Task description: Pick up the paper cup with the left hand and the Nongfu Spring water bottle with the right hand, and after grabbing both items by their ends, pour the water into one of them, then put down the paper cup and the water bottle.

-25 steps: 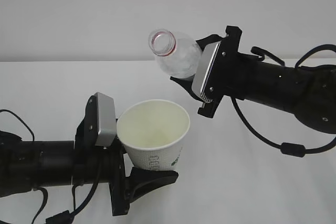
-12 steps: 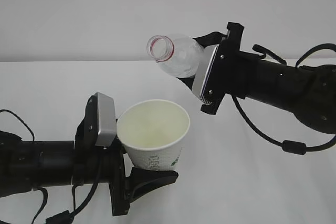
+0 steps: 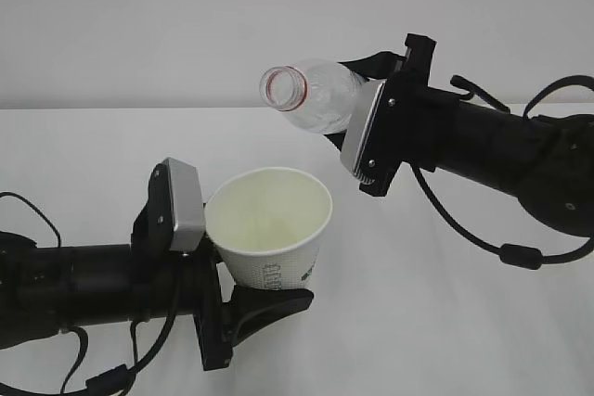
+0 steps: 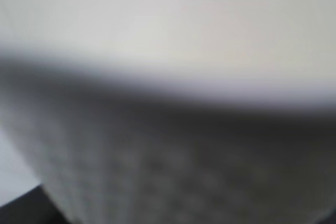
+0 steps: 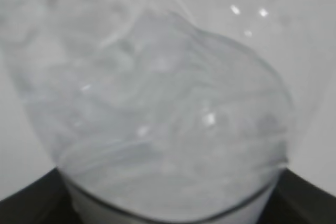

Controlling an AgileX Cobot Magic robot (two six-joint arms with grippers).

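The white paper cup (image 3: 269, 234) with its green logo is held off the table, mouth up and leaning slightly right. My left gripper (image 3: 266, 275) is shut on its lower part; one black finger (image 3: 278, 305) shows under it. In the left wrist view the blurred paper cup (image 4: 168, 156) fills the frame. The clear Nongfu Spring water bottle (image 3: 320, 99) lies almost level above and right of the cup, its open red-ringed mouth (image 3: 283, 88) pointing left. My right gripper (image 3: 351, 104) is shut on its body. The bottle (image 5: 157, 119) fills the right wrist view. No water stream shows.
A white table (image 3: 445, 322) lies under both arms, with a plain pale wall (image 3: 139, 25) behind it. Black cables (image 3: 464, 229) hang from the right arm and trail from the left arm (image 3: 65, 285) at the lower left.
The right gripper has lifted slightly and the bottle's mouth has dropped a little and turned further left. The left arm and cup have barely shifted.
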